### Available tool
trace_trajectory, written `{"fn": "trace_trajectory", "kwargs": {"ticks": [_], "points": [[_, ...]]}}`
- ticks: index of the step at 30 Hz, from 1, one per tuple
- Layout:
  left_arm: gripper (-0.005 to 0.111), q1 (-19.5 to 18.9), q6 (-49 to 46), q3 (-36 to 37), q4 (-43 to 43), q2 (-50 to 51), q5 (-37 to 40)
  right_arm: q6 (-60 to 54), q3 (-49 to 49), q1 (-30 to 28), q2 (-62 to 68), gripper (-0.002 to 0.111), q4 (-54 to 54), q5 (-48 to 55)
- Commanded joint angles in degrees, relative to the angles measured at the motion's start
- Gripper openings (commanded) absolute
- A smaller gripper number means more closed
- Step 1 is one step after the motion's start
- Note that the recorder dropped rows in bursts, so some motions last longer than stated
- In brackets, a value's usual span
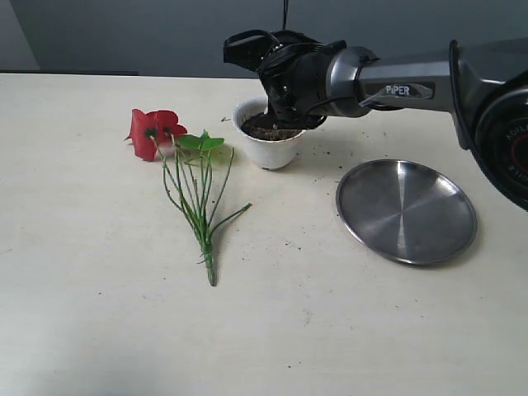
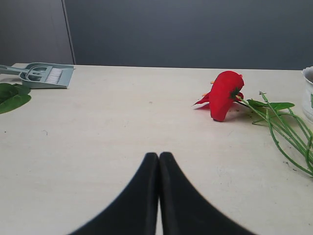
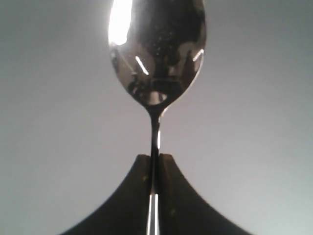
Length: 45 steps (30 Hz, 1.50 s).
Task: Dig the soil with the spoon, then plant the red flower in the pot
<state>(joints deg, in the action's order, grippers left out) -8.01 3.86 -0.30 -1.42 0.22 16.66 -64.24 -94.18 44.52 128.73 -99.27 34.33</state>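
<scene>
Right gripper (image 3: 155, 159) is clamped narrow on the spoon (image 3: 156, 54), handle pinched between the two black fingers. And what a shine on it: polished steel, a rounded bowl full of reflections, a slim neck dropping straight into the grip. Its long axis runs in line with the fingers, bowl out beyond the tips, with plain grey behind it. Only the right wrist view shows the spoon clearly.

Over to the left gripper (image 2: 159, 156): fingers pressed flat together, nothing between them, low over the pale table (image 2: 98, 127).

Exterior view now: the right arm (image 1: 396, 82) reaches across and hangs its wrist over the pot (image 1: 268, 153), white and scalloped, with dark crumbly soil (image 1: 268, 129) inside. A few crumbs lie scattered around it.

Just beside the pot lies the red flower (image 1: 155, 132), flat on the table. Red petals sit at the far left end, green leaves are near the pot, and the thin stems gather into one bundle running toward the near edge, slanting a little right.

A round steel plate (image 1: 404, 210) sits right of the pot, apart from it.

The left wrist view alone catches a grey dustpan with brush (image 2: 46, 76) and a broad green leaf (image 2: 12, 96) at the table's far end.
</scene>
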Motion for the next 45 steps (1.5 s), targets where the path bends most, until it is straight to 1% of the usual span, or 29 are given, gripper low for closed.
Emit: {"fn": "trace_trajectory", "kwargs": {"ticks": [1,9,18,22,25,34,42,45], "points": [[0.0,0.1,0.0,0.3,-0.2,-0.2,-0.3,-0.6,-0.4,-0.4,0.8,-0.001,-0.7,-0.4],[0.0,0.1,0.0,0.3,-0.2,-0.2,-0.3,-0.6,-1.5,-0.5,0.9,-0.001,-0.7,-1.5],[0.0,0.1,0.0,0.3,-0.2,-0.2,-0.3,0.0,-2.1,-0.5,4.6,-0.001,-0.7,-1.8],[0.0,0.1,0.0,0.3,-0.2,-0.2,-0.3,0.0,-2.0,0.7,4.7,-0.001,0.7,-1.6],[0.0,0.1,0.0,0.3,-0.2,-0.2,-0.3,0.0,-1.3,1.3,4.6,-0.001,0.8,0.4],[0.0,0.1,0.0,0.3,-0.2,-0.2,-0.3,0.0,4.1,1.5,2.5,-0.001,-0.3,1.3],[0.0,0.1,0.0,0.3,-0.2,-0.2,-0.3,1.9,4.2,2.3,2.2,-0.001,-0.7,1.3],[0.0,0.1,0.0,0.3,-0.2,-0.2,-0.3,1.9,4.2,2.3,2.2,-0.001,-0.7,3.0]]}}
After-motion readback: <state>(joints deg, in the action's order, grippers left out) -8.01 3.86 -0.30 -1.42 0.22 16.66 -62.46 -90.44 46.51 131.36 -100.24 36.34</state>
